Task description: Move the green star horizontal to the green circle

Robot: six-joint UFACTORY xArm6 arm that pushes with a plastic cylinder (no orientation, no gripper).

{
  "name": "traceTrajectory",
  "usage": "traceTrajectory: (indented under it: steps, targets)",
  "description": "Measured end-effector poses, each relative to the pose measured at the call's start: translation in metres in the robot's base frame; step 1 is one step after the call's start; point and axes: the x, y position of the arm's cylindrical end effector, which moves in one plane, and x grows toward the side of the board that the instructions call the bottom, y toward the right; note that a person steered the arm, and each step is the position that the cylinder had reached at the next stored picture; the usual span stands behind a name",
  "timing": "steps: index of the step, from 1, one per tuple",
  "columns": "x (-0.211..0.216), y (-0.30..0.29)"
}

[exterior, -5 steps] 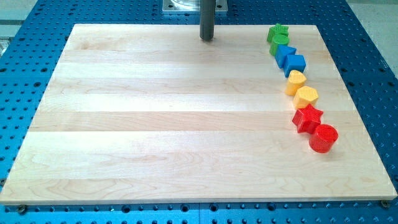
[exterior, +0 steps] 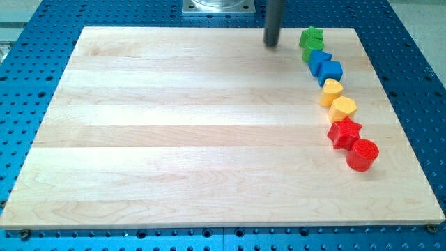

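Observation:
The green star [exterior: 311, 35] sits at the view's top right of the wooden board [exterior: 174, 132]. The green circle [exterior: 314, 48] touches it just below. My tip [exterior: 271, 44] is on the board to the view's left of both green blocks, a short gap away and touching neither.
Below the green blocks a curved line of blocks runs down the view's right side: two blue blocks [exterior: 325, 66], a yellow block [exterior: 332, 91], a yellow hexagon [exterior: 342, 108], a red star [exterior: 344, 132] and a red cylinder [exterior: 362, 154]. A blue perforated table surrounds the board.
My tip has moved to the view's right along the top edge of the board, closer to the green blocks. No block has moved.

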Motion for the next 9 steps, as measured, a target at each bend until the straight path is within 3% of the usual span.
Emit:
traceTrajectory:
  steps: [2,3,4,5,6,7,8,9]
  targets:
    - [-0.022,0.057]
    - [-0.022,0.116]
    - [-0.016,0.111]
    - [0.011,0.063]
    - [0.022,0.064]
    - [0.024,0.133]
    - [0.036,0.107]
    - [0.038,0.032]
